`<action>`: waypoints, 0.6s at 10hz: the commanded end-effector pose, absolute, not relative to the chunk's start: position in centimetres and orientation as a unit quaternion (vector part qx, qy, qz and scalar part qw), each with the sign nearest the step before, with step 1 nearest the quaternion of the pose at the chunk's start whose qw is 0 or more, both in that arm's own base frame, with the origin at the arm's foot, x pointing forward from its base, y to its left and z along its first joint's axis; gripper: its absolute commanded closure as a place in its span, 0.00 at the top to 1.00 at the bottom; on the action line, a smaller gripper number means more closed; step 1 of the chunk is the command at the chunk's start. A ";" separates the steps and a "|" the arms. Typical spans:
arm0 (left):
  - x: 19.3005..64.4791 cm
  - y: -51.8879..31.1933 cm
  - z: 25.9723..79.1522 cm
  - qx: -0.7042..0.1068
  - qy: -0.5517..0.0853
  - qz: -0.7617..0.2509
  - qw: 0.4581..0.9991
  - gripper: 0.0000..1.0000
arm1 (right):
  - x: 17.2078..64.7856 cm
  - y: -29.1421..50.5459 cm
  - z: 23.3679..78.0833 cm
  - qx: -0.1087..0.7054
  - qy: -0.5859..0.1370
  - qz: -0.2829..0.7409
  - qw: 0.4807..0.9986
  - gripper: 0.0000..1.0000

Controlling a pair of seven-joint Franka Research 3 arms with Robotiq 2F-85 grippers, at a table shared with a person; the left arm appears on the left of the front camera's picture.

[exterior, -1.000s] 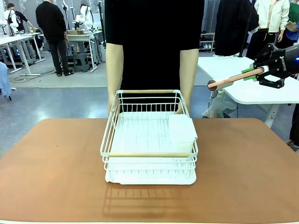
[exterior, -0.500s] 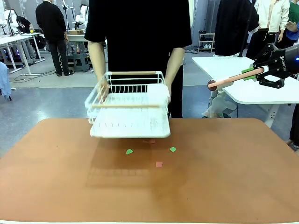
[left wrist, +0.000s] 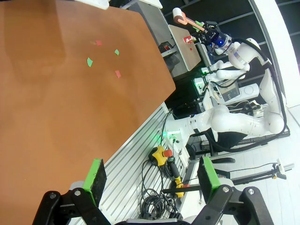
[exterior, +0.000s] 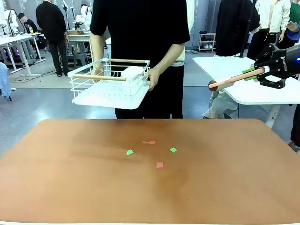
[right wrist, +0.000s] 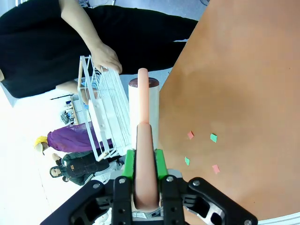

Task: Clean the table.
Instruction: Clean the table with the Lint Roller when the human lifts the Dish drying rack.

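The table (exterior: 70, 187) lies flat before me, its long axis running left to right and its far edge toward the person, who holds a white wire basket (exterior: 110, 89) in the air beyond that edge. A few green and pink scraps (exterior: 160, 165) lie near the middle of the top. My right pincer (exterior: 255, 72) is clamped on a pink-handled roller (exterior: 232, 78), high off to the right, its head pointing left. My left pincer (left wrist: 152, 180) stands apart, empty. I judge the cleaning not yet begun: next I must bring the roller down and left onto the scraps.
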State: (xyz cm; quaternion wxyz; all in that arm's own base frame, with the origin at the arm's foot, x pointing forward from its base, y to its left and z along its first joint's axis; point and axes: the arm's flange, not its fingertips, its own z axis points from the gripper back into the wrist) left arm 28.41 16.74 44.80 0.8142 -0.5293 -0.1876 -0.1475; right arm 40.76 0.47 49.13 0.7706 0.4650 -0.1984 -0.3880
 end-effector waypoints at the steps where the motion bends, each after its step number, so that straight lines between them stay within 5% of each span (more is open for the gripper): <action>1: 28.2 16.7 44.9 -0.534 -0.195 -0.152 0.808 1.00 | 40.8 0.5 49.2 0.466 -0.199 -0.387 0.771 0.10; 2: 28.2 16.7 44.9 -0.534 -0.195 -0.152 0.808 1.00 | 40.8 0.5 49.1 0.465 -0.198 -0.388 0.771 0.21; 6: 28.2 16.7 44.9 -0.534 -0.195 -0.152 0.808 1.00 | 41.1 -1.2 47.9 0.414 -0.087 -0.197 0.884 0.21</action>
